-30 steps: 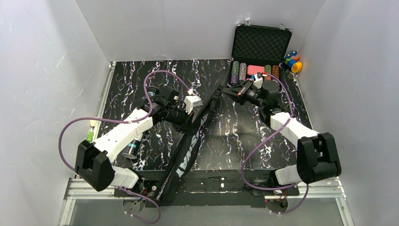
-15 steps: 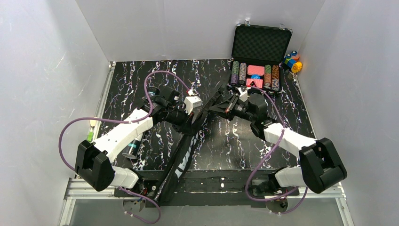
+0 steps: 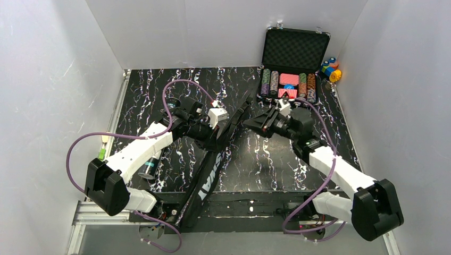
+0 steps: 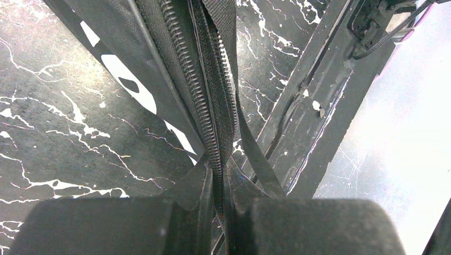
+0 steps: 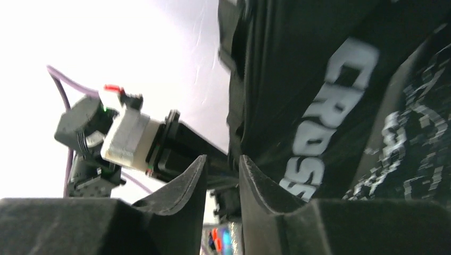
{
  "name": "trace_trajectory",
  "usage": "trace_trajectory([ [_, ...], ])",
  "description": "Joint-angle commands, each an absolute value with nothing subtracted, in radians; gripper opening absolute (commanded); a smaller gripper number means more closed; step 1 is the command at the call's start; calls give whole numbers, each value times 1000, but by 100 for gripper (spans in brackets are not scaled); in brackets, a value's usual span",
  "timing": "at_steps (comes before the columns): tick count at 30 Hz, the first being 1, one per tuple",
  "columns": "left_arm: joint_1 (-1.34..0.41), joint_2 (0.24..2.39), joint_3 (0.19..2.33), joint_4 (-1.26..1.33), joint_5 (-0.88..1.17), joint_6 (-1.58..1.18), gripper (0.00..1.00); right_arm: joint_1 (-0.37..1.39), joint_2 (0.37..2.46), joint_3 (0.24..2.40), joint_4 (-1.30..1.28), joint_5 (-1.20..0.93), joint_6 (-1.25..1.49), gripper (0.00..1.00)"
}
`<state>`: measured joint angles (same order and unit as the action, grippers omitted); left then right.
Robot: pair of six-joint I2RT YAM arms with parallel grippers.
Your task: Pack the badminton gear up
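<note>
The long black "CROSSWAY" bag (image 3: 213,164) lies diagonally on the marble table, its far end raised. My left gripper (image 3: 215,139) is shut on the bag's zipper edge; in the left wrist view the zipper (image 4: 205,95) runs down between the closed fingers (image 4: 223,183). My right gripper (image 3: 250,123) hovers just right of the bag's raised far end, jaws slightly apart and empty (image 5: 220,164), with the bag's lettering (image 5: 319,122) beside it. The dark teal-lettered tube (image 3: 150,164) lies under my left arm. Racquets and shuttlecocks are out of view.
The open black case of poker chips (image 3: 290,50) stands at the back right, with small coloured blocks (image 3: 331,69) beside it. A small green and yellow object (image 3: 102,151) lies at the table's left edge. White walls close in on three sides.
My right arm swung left and nearer from the bag's far end, then drew back a little to the right. My left gripper and the bag stayed in place.
</note>
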<state>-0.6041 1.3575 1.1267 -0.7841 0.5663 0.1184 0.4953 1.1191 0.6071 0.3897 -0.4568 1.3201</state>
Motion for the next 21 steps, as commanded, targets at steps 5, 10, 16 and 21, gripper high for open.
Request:
trace_trajectory([
  [5, -595, 1288, 1168, -743, 630, 123, 0, 250, 1133, 751, 259, -504, 1197, 40],
  [10, -595, 1297, 1176, -758, 648, 125, 0, 241, 1202, 803, 305, -536, 1191, 42],
  [16, -595, 1311, 1190, -773, 666, 126, 0, 241, 1277, 811, 397, -573, 1219, 37],
  [21, -595, 1311, 1189, -782, 669, 130, 0, 241, 1311, 809, 428, -572, 1223, 37],
])
